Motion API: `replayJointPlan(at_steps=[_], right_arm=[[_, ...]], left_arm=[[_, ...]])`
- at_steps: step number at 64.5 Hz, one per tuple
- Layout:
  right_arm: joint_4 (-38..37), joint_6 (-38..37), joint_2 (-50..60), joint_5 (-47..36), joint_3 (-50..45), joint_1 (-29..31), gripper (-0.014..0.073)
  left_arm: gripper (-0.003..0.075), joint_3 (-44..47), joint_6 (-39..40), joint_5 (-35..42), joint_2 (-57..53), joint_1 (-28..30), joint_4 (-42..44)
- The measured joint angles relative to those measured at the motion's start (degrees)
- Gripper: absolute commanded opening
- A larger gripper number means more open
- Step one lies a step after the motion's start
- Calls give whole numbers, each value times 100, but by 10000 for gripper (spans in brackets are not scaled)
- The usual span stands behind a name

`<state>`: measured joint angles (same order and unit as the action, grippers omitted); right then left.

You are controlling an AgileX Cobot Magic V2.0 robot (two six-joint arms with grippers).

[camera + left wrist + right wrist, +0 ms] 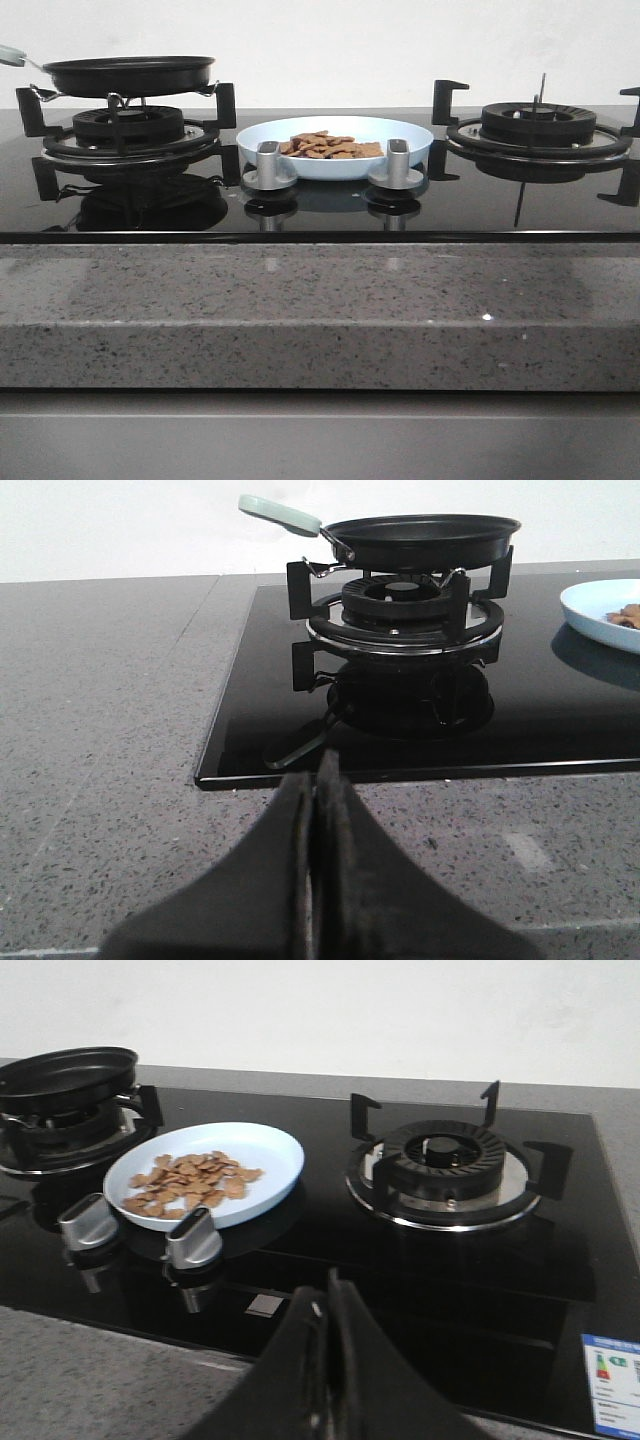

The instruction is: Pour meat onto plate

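Observation:
The pale blue plate (335, 147) sits on the black glass hob between the two burners, with the meat (327, 146) heaped in it as small reddish-brown pieces. In the right wrist view the plate (270, 1155) and the meat (188, 1181) lie beyond the knobs. The left wrist view catches only the plate's edge (592, 610). My left gripper (315, 785) is shut with nothing in it, over the grey counter in front of the hob. My right gripper (328, 1300) is shut and empty near the hob's front edge. Neither gripper appears in the front view.
A black frying pan (130, 75) with a pale green handle (280, 513) rests on the left burner (128, 128). The right burner (540, 125) stands bare. Two silver knobs (268, 165) (397, 163) stand in front of the plate. A speckled grey counter (320, 310) runs along the front.

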<state>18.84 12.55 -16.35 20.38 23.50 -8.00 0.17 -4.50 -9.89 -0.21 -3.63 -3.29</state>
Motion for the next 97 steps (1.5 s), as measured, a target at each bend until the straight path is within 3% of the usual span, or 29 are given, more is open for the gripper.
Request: replayJointPlan(at_steps=[15,42,97], right_arm=[[-928,-860,351,-681,-961,363,-60],[-1062,-1032,1667,-963,-2465,582,-60],[-1075,-1045,1695,-1171,-2502,582,-60]], left_arm=[[-20,0,0,0,0,0,0],[-20,0,0,0,0,0,0],[-20,0,0,0,0,0,0]])
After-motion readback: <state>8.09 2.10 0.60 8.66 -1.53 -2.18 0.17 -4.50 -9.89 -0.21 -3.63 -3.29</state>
